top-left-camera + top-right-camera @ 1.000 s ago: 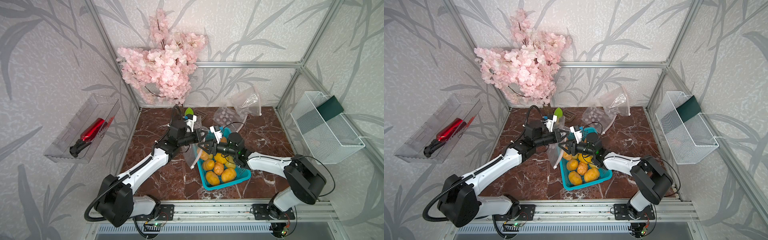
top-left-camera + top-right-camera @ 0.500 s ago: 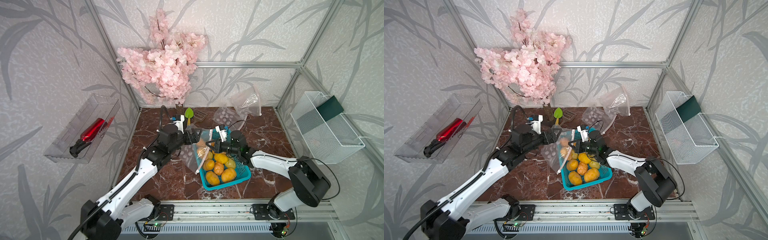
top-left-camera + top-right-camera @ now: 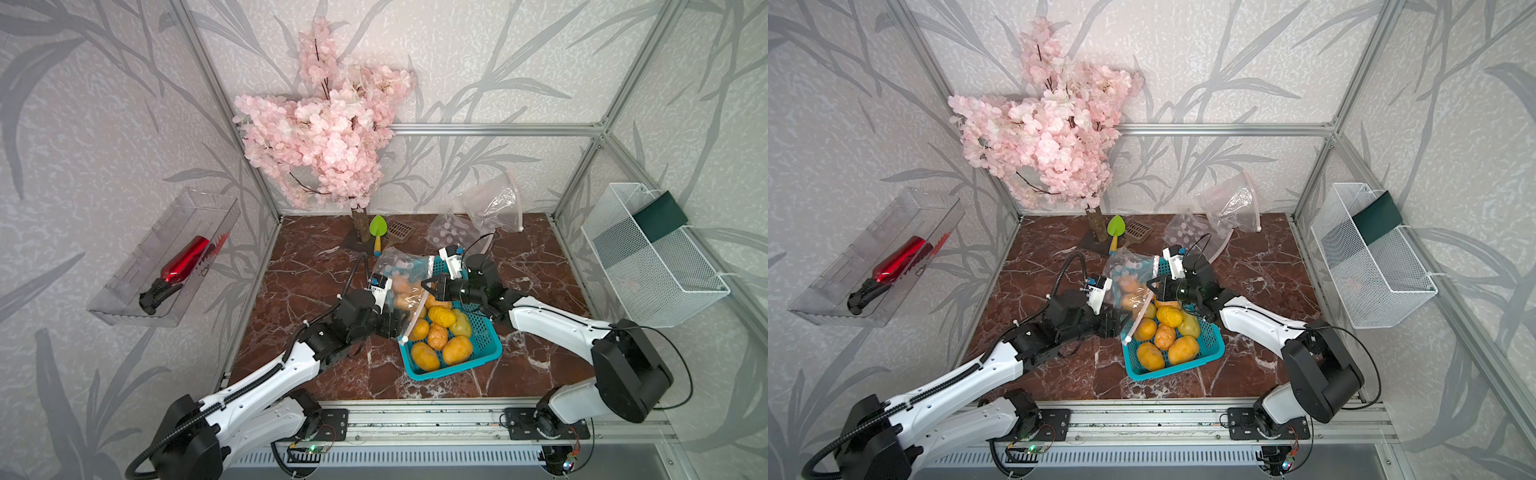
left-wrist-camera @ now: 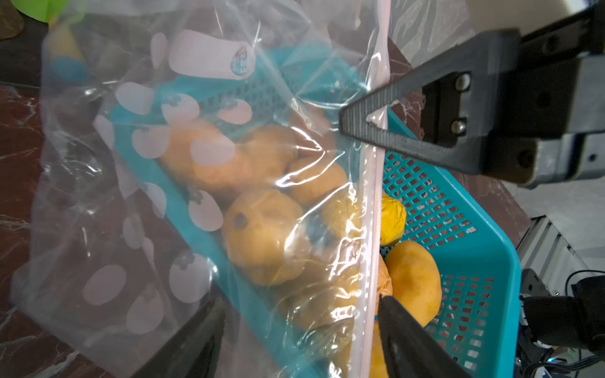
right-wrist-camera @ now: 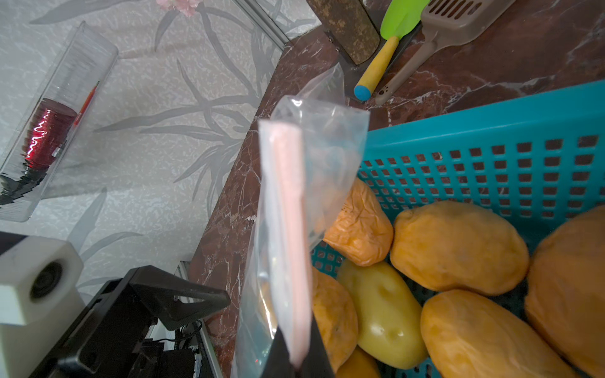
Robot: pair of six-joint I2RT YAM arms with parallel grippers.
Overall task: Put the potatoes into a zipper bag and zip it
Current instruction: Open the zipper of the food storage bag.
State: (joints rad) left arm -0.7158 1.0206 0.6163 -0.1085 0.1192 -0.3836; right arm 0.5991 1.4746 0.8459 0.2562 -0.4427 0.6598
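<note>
A clear zipper bag (image 3: 400,279) with white dots hangs over the left end of the teal basket (image 3: 487,348), with a few orange potatoes (image 4: 265,239) beneath it. My right gripper (image 5: 296,356) is shut on the bag's pink zipper strip (image 5: 289,212) near its upper end, and shows in both top views (image 3: 1151,286). My left gripper (image 4: 301,302) is open, its jaws astride the bag's lower part beside the strip (image 4: 373,229). It sits at the basket's left rim (image 3: 400,323). Several more potatoes (image 3: 440,345), one of them greenish (image 5: 383,314), lie loose in the basket.
A pink blossom tree (image 3: 328,137) stands at the back, with a green trowel (image 3: 377,232) and a brown scoop (image 3: 400,230) at its foot. Spare clear bags (image 3: 494,203) lean at the back right. A white wire basket (image 3: 648,257) and a clear tray holding a red bottle (image 3: 183,266) hang on the side walls.
My left gripper let go of the bag's mouth, opened, pulled back, then came in low beside the zipper strip. My right gripper closed on the strip and holds the bag up.
</note>
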